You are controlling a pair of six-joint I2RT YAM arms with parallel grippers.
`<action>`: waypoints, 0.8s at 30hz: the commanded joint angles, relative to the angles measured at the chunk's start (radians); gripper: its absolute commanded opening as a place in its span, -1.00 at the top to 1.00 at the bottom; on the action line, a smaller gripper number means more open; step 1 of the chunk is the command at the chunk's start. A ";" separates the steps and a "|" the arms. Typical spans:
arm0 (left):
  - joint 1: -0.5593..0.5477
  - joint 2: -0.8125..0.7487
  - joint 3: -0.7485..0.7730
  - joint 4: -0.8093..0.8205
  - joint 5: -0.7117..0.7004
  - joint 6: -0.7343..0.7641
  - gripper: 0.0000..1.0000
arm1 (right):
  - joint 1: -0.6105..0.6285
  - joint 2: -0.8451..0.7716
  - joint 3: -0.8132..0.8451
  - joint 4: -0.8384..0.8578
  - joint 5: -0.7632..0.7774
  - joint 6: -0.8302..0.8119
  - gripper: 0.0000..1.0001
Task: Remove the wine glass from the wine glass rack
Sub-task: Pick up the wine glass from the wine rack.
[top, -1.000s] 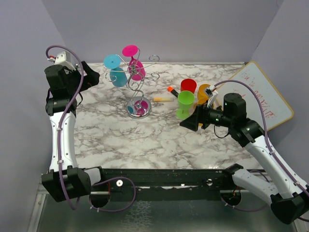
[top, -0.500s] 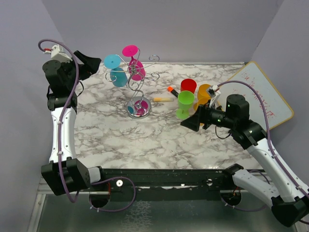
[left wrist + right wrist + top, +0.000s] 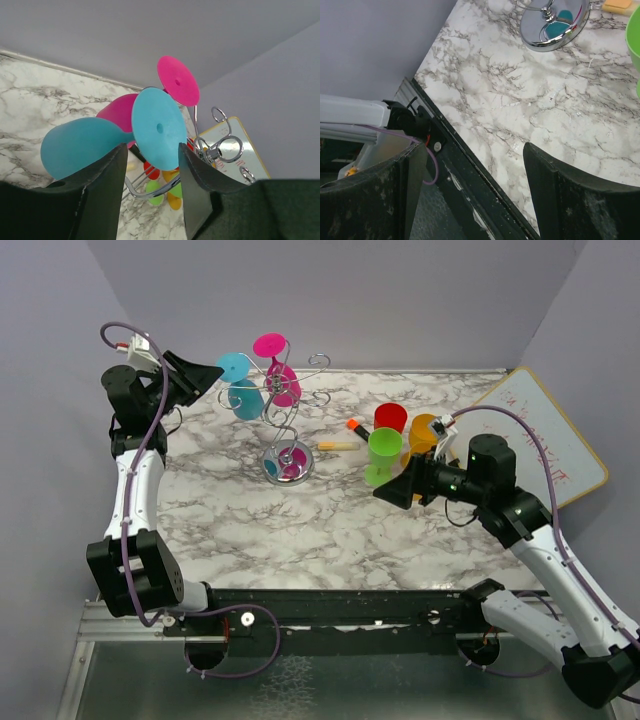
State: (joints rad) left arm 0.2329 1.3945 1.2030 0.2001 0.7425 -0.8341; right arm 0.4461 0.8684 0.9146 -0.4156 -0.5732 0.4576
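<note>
Top external view: chrome wine glass rack (image 3: 291, 412) stands at the back left of the marble table (image 3: 330, 530), on its round mirror base (image 3: 288, 464). Two plastic wine glasses hang upside down from its scroll arms: blue wine glass (image 3: 240, 390) on the left side, pink wine glass (image 3: 279, 376) just right of it, feet uppermost. Neither is off the rack.

Left hand (image 3: 207, 374) is raised at the level of the rack top, pointing right, its tip right at the blue glass's foot.

Left wrist view: two dark fingers (image 3: 102, 185) stand partly spread. The blue foot disc (image 3: 159, 128) sits in the gap between them, its edges very close to both. Cannot tell whether they press on it. Blue bowl leans out to the left, and the pink foot shows above and behind.

Right hand (image 3: 386, 492) hovers high over the table at mid right, pointing left, just in front of a green glass (image 3: 383, 454). A red glass (image 3: 390, 419) and an orange glass (image 3: 423, 432) stand close behind the green one. Right wrist view: fingers (image 3: 570, 195) spread wide, nothing between them but marble and the table's front rail.

An orange-capped marker (image 3: 356, 426) and a yellowish stick (image 3: 337, 445) lie between rack and glasses. A whiteboard (image 3: 545, 440) leans at the right wall.
</note>
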 commanded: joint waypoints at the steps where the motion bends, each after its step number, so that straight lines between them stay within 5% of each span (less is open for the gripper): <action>1: 0.006 -0.001 0.016 0.061 0.068 -0.023 0.09 | 0.006 0.009 -0.011 0.024 0.012 0.028 -0.66; 24: -0.016 0.080 0.027 0.139 0.072 -0.135 0.16 | 0.006 0.020 -0.027 0.079 -0.061 0.111 -0.65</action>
State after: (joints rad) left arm 0.2310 1.4597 1.2041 0.2581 0.7788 -0.9054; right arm 0.4461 0.8772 0.9073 -0.3885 -0.5793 0.5274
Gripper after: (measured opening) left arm 0.427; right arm 0.830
